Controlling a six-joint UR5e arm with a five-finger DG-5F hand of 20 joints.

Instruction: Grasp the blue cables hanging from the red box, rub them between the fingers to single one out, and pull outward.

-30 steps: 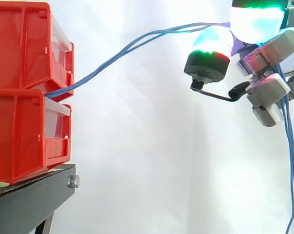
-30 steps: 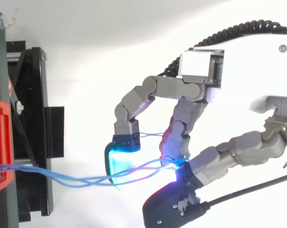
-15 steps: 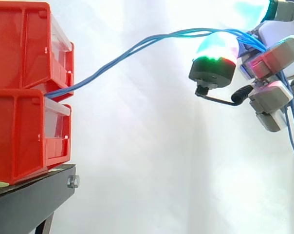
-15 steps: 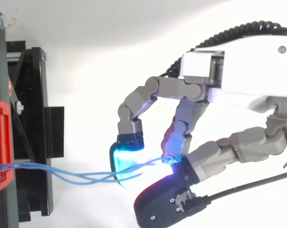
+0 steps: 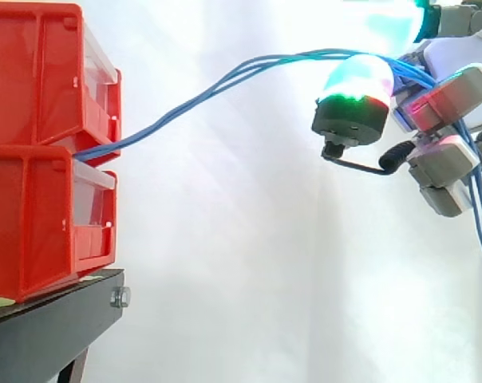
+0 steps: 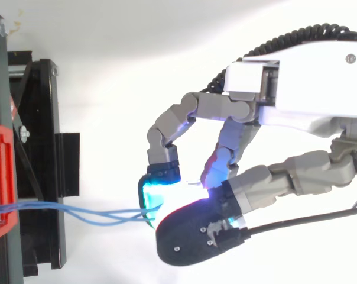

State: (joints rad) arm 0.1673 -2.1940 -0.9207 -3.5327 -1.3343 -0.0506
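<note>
Fingers [image 6: 149, 198] curled, pinching the blue cables [image 5: 225, 76] well out from the red box [image 5: 33, 80]; strands arching up from under its drawer. Seemingly gripping several at once, so liable to drag the whole bundle if pulled now, or to lose every strand if rubbed too loosely.

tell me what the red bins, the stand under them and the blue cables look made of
Red bins: likely moulded plastic, glossy, with ribbed walls and clear front panels.
Stand: probably metal, matte black, with a silver bolt at its edge.
Blue cables: thin flexible strands with a smooth, plastic-looking sheath, bending in a soft curve. The core cannot be seen.
</note>
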